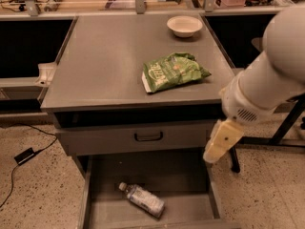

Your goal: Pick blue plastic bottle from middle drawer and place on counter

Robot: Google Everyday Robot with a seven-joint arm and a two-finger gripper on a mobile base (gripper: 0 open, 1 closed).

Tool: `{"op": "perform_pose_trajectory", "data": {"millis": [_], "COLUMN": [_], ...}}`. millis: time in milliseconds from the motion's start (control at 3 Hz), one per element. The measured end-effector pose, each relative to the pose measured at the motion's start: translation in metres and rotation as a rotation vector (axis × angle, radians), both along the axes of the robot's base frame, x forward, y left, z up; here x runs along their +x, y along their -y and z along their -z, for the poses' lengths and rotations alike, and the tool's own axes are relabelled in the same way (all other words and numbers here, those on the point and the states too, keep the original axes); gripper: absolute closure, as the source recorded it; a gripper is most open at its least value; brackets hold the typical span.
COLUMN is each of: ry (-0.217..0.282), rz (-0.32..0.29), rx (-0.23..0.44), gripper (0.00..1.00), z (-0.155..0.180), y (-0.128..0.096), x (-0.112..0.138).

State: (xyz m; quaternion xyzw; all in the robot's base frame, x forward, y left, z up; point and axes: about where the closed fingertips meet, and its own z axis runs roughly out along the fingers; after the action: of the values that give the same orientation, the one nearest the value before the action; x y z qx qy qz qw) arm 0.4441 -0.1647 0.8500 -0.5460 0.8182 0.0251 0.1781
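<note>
In the open drawer: the bottle [142, 200] lies on its side on the bare floor, its white cap toward the rear left and its body running to the front right. Nothing touches it.
Drawer [190, 173]: pulled out at the bottom of the cabinet, under the closed drawer front [119, 138] with the black handle.
End effector [218, 144]: it hangs at the end of the white arm [267, 80] by the cabinet's right side, level with the closed front, above the drawer's right wall and well apart from the bottle. We cannot tell whether it is spread or pressed together. We see nothing in it.
Worktop [105, 66]: a green snack bag [172, 72] sits near the front right and a white bowl [184, 26] at the rear right.
Handling: we judge the bottle light, thin-walled and smooth. It should give under a hard squeeze and roll if nudged. We cannot tell how full it is.
Where to hold: we would close across the labelled middle of the body, square to its length, and leave the narrow cap alone.
Risk: a push from the side could send it rolling toward a drawer wall.
</note>
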Motion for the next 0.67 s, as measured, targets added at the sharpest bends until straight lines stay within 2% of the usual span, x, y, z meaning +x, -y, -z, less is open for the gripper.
{"op": "perform_pose_trajectory", "data": {"millis": [333,667], "ry": [-0.077,-0.098], "rz": [-0.018,-0.017], "rx": [-0.002,-0.015], "gripper": [0.00,0.00], "z": [0.100,0.107], "y": [-0.021,-0.017], "x": [-0.021,-0.033]}}
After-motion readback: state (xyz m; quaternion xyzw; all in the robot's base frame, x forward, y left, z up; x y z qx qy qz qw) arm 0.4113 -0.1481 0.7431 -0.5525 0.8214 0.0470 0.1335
